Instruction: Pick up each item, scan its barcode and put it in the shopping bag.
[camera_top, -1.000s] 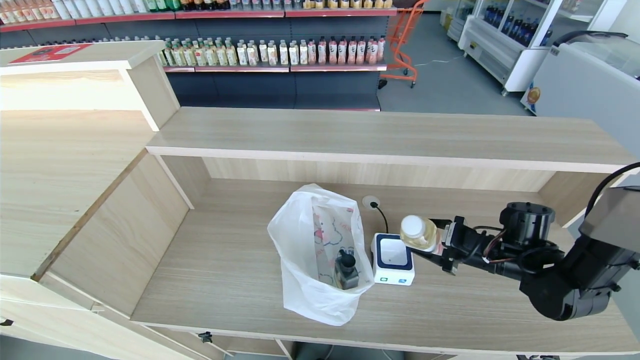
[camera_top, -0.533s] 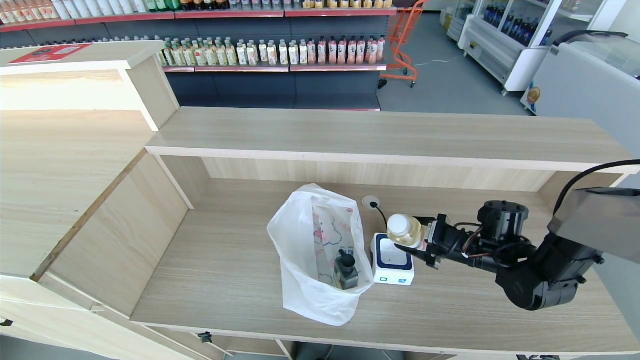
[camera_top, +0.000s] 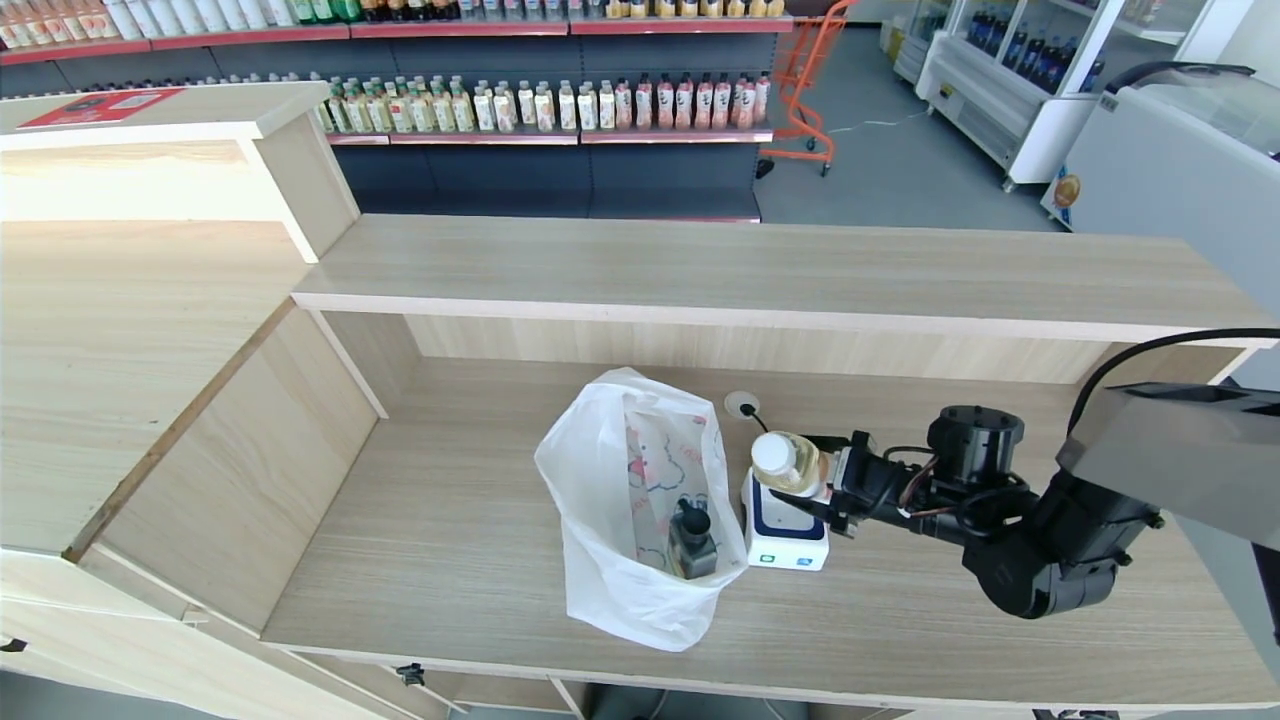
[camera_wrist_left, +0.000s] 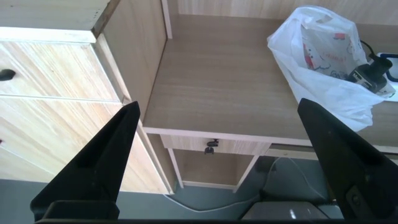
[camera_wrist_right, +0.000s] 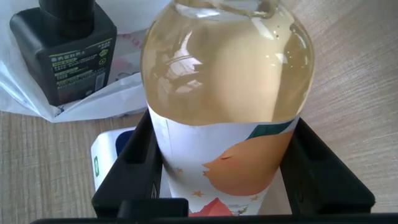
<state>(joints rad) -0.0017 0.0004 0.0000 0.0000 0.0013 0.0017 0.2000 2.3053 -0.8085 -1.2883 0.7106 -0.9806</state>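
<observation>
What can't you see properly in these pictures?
1. Head view: the back of the scanner is covered by the bottle held in the right pincer.
2. Right wrist view: the bottle's lower label runs off the edge, so no barcode can be made out.
3. Head view: the dark bottle has its lower part behind the wall of the bag.

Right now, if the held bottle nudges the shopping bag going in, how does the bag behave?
Shopping bag is thin crumpled plastic, so likely folds, not resists. The dark bottle inside probably anchors its base against sliding. Rim may collapse under the held bottle.
</observation>
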